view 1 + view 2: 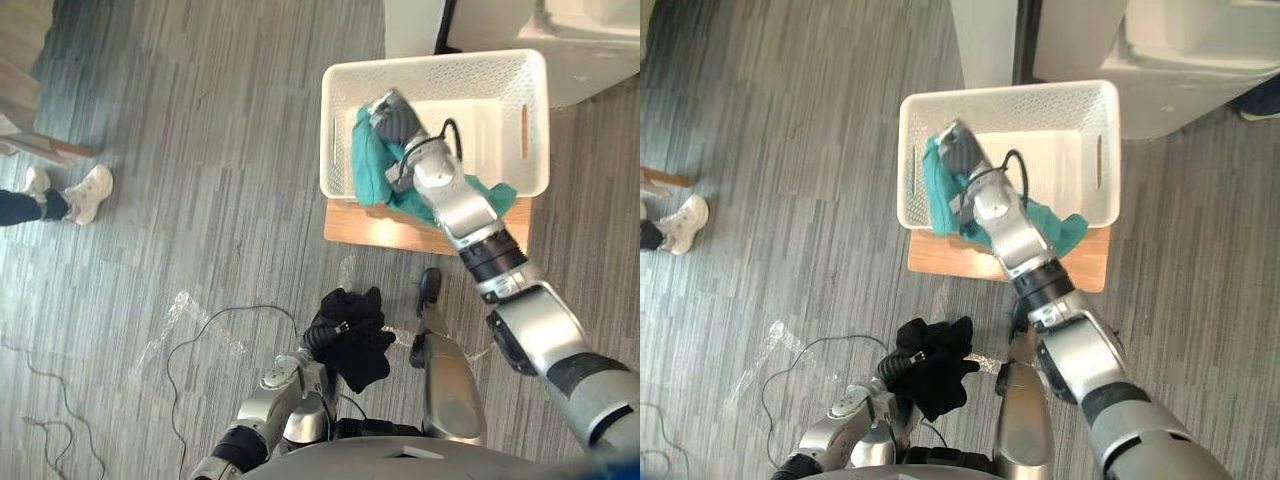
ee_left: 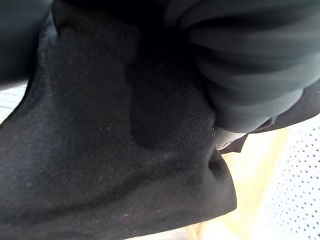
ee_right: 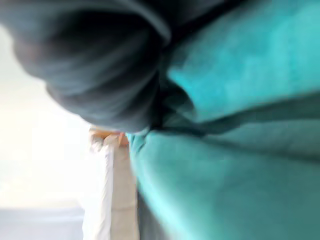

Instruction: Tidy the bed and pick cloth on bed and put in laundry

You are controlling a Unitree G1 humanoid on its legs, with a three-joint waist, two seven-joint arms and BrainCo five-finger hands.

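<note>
Spreading wide, a grey plank floor point(image 1: 200, 120) bears a white laundry basket point(image 1: 430, 70) on a wooden stool point(image 1: 370, 225). A teal cloth point(image 1: 370, 165) lies inside, draped over the near rim, under the right hand point(image 1: 397, 118). A black cloth point(image 1: 360, 340) bunches over the left hand point(image 1: 322, 338), low and near the robot. Fabric partly covers both hands' fingers, and each hand holds its cloth.

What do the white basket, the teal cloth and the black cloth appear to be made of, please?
The white basket is likely rigid matte plastic, its walls perforated with small holes. The teal cloth looks like soft matte fabric, perhaps cotton, hanging in loose folds. The black cloth seems finely woven matte fabric, its weave visible close up.
</note>
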